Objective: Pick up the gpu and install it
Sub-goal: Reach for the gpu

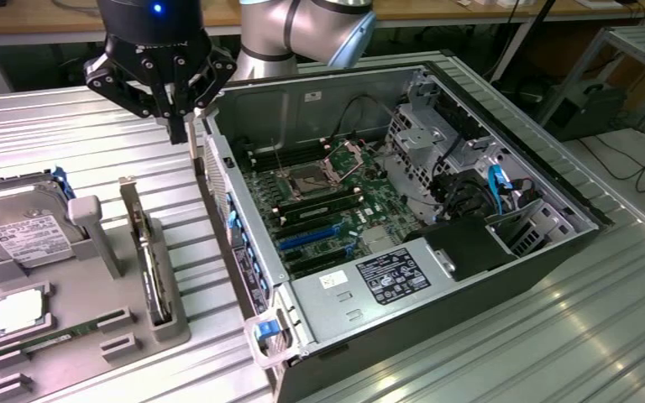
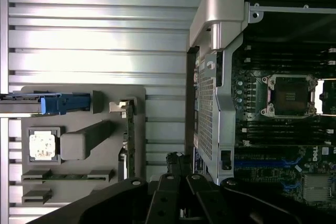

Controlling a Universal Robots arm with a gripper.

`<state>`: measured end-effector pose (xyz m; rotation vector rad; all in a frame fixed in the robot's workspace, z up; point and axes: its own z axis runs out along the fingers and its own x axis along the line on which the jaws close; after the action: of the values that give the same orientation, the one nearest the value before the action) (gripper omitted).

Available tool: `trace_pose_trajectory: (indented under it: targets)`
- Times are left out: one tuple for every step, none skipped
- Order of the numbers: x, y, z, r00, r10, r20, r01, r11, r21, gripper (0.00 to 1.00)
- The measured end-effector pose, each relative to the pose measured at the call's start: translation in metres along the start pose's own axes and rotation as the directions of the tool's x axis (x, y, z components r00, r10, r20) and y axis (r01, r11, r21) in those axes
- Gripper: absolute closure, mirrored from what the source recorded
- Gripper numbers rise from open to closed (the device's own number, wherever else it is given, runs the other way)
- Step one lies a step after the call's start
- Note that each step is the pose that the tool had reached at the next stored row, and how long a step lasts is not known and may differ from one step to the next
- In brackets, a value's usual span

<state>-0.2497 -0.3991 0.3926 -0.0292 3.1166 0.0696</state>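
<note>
Pre-pick: GPU [image 1: 149,252] untouched in tray [image 1: 87,294].
Gripper [image 1: 177,138] closed, empty, near PC case [image 1: 289,109]; grasp needs it opened over card.

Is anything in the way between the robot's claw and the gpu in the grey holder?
Nothing visible is. The gripper hangs over the ribbed table, and the gpu stands upright in its grey holder, with open air between them.

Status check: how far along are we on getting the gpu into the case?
Done: nothing that shows yet. The gpu stands on edge in its holder on the grey tray, and the expansion slots in the open case hold no card. In hand: nothing; the gripper, shut, hangs above the table between tray and case. Left: the whole pick and install.
</note>
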Motion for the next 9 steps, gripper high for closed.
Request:
trace_pose_trajectory:
  targets:
    - [0.0,0.0,0.0,1.0,0.0,-0.0002,0.0,1.0,0.0001,0.89]
    - [0.0,0.0,0.0,1.0,0.0,-0.0006,0.0,1.0,0.0001,0.89]
    - [0.0001,0.0,-0.0001,1.0,0.0,-0.0014,0.0,1.0,0.0001,0.89]
    - [0.0002,0.0,-0.0001,1.0,0.0,-0.0018,0.0,1.0,0.0001,0.89]
    - [0.0004,0.0,0.0,1.0,0.0,-0.0021,0.0,1.0,0.0,0.89]
    - [0.0008,0.0,0.0,1.0,0.0,-0.0024,0.0,1.0,-0.0001,0.89]
    - [0.0011,0.0,0.0,1.0,0.0,-0.003,0.0,1.0,-0.0001,0.89]
    - [0.0015,0.0,0.0,1.0,0.0,-0.0034,0.0,1.0,0.0,0.89]
    - [0.0019,0.0,0.0,1.0,0.0,-0.0038,0.0,1.0,-0.0001,0.89]
